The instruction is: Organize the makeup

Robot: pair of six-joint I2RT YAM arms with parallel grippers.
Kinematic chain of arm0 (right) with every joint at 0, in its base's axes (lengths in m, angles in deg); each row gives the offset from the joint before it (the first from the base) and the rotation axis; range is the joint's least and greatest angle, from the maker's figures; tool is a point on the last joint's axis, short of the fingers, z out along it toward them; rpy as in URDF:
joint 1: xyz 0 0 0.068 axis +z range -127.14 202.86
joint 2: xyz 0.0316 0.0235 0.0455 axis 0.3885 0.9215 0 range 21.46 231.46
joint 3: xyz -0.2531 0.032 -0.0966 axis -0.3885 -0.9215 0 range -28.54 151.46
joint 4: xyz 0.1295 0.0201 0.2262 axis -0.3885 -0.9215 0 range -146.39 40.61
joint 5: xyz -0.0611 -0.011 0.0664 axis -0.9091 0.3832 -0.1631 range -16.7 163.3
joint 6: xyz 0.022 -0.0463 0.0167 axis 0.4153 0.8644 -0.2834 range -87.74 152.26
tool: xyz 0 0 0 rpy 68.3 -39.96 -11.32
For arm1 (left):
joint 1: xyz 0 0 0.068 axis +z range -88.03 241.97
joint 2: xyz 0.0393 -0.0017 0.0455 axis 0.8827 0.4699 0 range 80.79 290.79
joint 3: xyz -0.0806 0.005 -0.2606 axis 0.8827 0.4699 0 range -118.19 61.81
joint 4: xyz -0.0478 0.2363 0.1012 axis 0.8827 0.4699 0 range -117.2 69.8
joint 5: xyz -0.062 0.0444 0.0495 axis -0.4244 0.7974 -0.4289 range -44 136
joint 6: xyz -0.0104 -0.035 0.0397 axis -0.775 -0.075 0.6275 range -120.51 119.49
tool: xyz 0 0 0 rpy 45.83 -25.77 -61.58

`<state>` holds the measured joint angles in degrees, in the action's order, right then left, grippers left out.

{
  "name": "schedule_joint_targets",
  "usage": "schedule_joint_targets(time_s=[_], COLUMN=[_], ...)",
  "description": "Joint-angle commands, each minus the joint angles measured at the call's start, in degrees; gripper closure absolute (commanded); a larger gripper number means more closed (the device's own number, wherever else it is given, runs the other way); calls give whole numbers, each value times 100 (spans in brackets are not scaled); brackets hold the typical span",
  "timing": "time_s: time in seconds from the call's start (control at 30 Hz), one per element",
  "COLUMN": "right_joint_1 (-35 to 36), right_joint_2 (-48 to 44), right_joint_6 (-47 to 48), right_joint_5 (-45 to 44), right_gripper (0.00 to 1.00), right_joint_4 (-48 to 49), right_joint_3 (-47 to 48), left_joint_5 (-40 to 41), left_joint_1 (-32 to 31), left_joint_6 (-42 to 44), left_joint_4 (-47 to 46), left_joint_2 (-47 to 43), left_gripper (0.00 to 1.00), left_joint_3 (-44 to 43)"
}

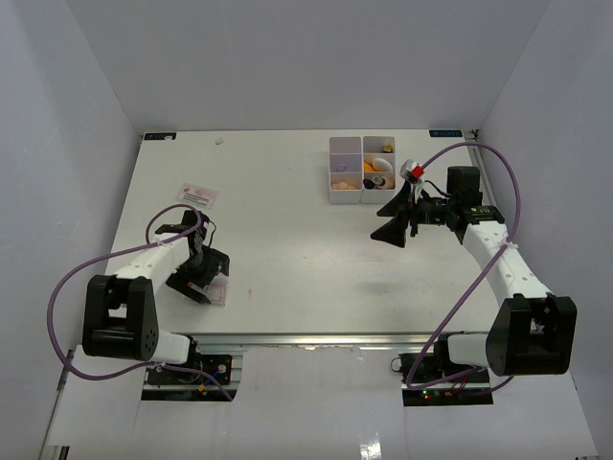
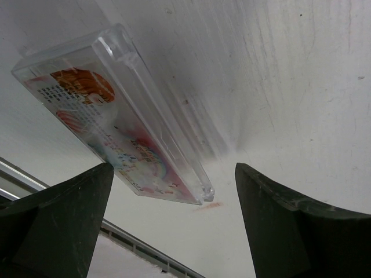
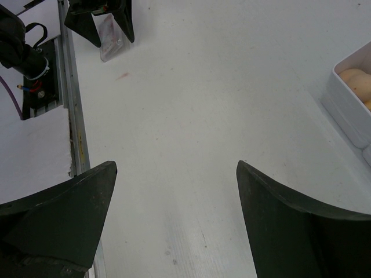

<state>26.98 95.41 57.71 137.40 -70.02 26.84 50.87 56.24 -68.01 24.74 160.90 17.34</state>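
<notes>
The makeup lies in a white compartment box (image 1: 347,195) at the back right: tan sponges (image 1: 342,178), an orange-white piece (image 1: 371,166) and a black-and-gold lipstick tube (image 1: 387,147). A clear flat case with colourful print (image 2: 116,127) lies on the table at the near left. My left gripper (image 2: 174,174) hangs open just over its corner, touching nothing. In the top view this left gripper (image 1: 204,283) sits beside the case (image 1: 219,291). My right gripper (image 1: 383,220) stands open and empty over bare table (image 3: 177,168), just in front of the box. Tan sponges show at the right wrist view's edge.
A second printed packet (image 1: 198,195) lies at the back left. A small white bit (image 1: 220,141) rests near the far edge. The metal rail (image 1: 316,337) runs along the near edge. White walls close in the table on three sides.
</notes>
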Motion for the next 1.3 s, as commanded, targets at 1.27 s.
schedule_joint_targets(time_s=[1.27], right_joint_1=[-25], right_joint_2=[119], right_joint_6=[-200], right_joint_5=[-3], right_gripper=[10], right_joint_4=[32], right_joint_3=[-9], left_joint_5=[142], left_joint_1=[29], left_joint_6=[171], left_joint_4=[-121], left_joint_2=[-698], left_gripper=[2], left_joint_3=[404])
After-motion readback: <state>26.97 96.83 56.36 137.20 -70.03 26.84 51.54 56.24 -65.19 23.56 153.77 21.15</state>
